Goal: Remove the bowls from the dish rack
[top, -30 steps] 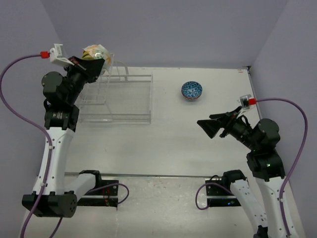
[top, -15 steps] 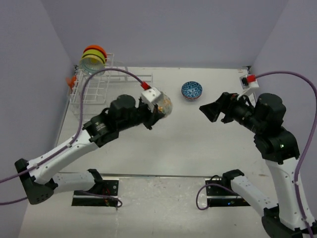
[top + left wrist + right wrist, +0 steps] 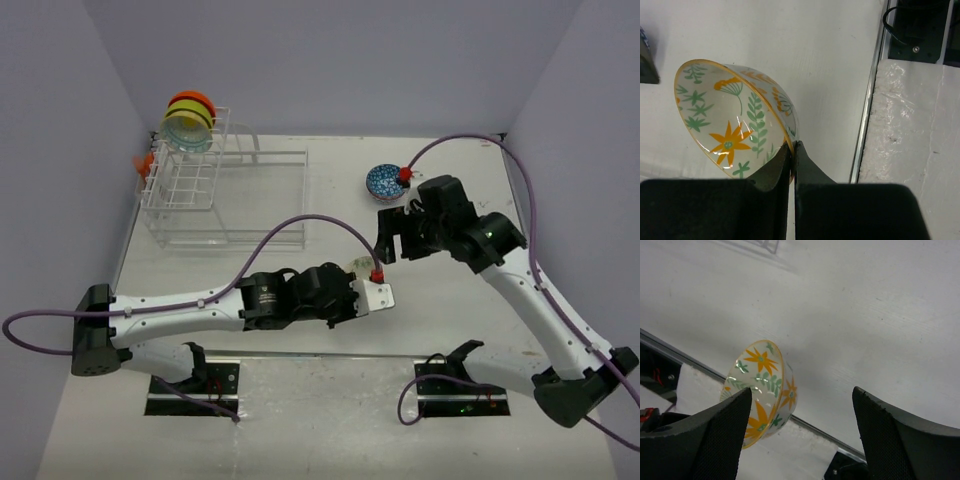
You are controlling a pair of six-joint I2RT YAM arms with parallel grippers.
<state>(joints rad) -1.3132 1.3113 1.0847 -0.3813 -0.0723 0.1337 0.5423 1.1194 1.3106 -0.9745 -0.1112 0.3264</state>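
Wide white table (image 3: 330, 260) is carrying the dish rack (image 3: 235, 195) at upper left of the top view, with coloured bowls (image 3: 188, 122) standing in its tall gridded end. At lower centre, the left hand (image 3: 791, 152) is clamping the floral bowl (image 3: 735, 120) by its rim, tilted on edge. Facing it, the right hand (image 3: 801, 390) is hanging spread wide, gripping nothing. A blue bowl (image 3: 386, 181) is sitting on the table, upper centre-right. I'm judging the floral bowl glossy, rigid, light and breakable. The rim pinch is working, but it's looking slippery.

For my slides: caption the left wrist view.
Left gripper pinches the rim of a tilted floral bowl over the white table.
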